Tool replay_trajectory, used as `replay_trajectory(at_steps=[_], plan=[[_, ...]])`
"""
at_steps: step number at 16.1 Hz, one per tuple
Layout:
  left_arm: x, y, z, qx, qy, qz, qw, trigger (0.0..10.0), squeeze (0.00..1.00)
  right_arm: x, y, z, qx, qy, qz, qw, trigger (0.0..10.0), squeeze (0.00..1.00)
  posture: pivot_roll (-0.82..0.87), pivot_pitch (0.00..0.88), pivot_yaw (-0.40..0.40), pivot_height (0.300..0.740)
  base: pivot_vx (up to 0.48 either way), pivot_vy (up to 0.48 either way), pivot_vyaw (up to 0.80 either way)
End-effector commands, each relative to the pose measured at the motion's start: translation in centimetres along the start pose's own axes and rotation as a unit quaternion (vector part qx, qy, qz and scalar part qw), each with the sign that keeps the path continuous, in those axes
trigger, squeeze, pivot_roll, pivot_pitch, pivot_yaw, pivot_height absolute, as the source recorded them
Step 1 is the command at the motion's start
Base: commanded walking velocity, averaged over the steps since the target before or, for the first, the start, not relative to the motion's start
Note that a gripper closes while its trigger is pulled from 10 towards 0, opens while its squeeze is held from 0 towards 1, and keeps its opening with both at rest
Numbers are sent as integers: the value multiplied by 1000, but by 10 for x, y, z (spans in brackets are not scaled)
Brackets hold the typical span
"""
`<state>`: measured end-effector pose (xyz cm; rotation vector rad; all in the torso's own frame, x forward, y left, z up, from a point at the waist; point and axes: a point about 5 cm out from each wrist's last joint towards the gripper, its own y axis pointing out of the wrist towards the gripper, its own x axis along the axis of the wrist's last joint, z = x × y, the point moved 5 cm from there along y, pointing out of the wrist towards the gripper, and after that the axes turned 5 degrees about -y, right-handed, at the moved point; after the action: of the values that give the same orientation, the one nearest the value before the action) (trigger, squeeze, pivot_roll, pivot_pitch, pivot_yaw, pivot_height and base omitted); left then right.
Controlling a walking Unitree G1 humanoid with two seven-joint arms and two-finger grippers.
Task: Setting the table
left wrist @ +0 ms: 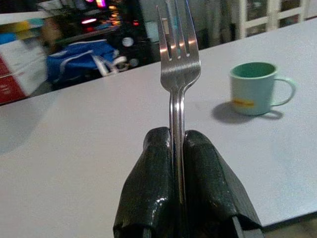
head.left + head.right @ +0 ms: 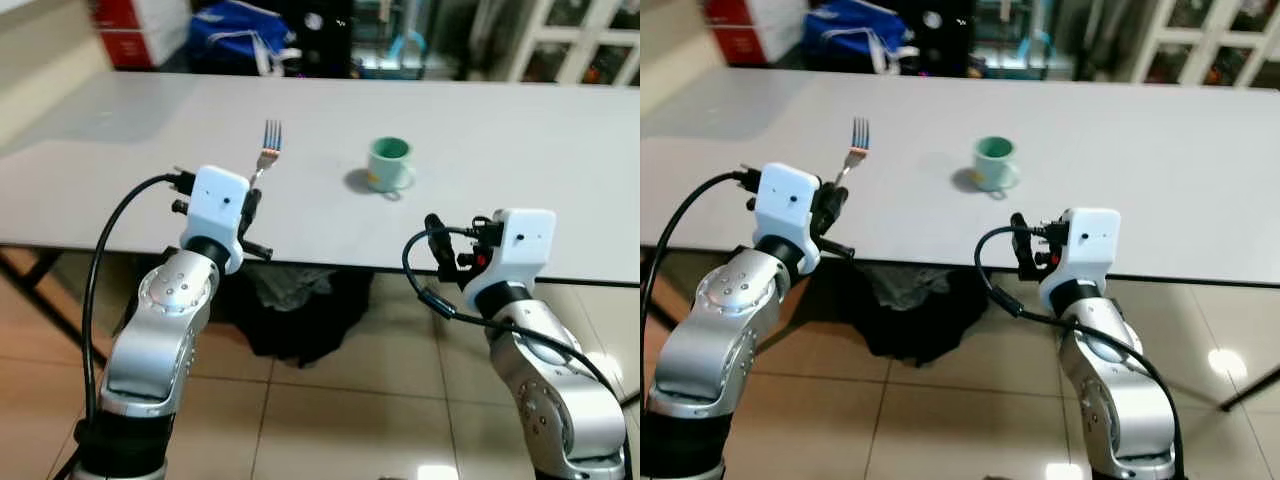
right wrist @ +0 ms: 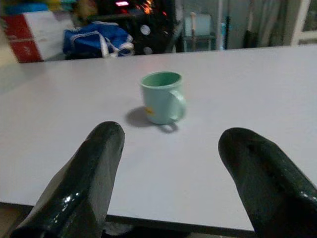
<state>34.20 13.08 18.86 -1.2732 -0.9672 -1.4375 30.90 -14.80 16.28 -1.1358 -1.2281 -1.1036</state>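
Now placing step: your left claw (image 1: 177, 148) clenched on silver metal fork (image 1: 177, 64); right claw (image 3: 171, 148) released. Next, lower fork onto white surface (image 2: 500, 150) beside mint-green ceramic mug (image 2: 388, 163).

A blue bag (image 2: 240, 35) sits top left beyond the table. Red-and-white boxes (image 2: 135, 30) beside it. Dark cloth heap (image 2: 295, 310) on the tiled floor (image 2: 330, 420), centre.

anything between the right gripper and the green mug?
Nothing. In the right wrist view, the open right gripper looks straight at the green mug across a bare stretch of white table. The fork in the left gripper sits off that line.
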Motion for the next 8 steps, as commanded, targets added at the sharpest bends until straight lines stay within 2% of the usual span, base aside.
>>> replay_trajectory(at_steps=[1,6,8], plan=[[2,-1,8,9,6,-2,1000,10000,0,2,1,8,18,1,-3,1000,10000,0,-28,34,26,740,368,0,0],[-5,-3,12,11,2,17,1000,10000,0,1,1,12,26,0,-3,1000,10000,0,-28,37,29,740,371,0,0],[-12,-1,8,-5,-1,36,999,10000,0,1,0,12,26,0,-2,1000,10000,0,-27,41,28,740,0,0,0]])
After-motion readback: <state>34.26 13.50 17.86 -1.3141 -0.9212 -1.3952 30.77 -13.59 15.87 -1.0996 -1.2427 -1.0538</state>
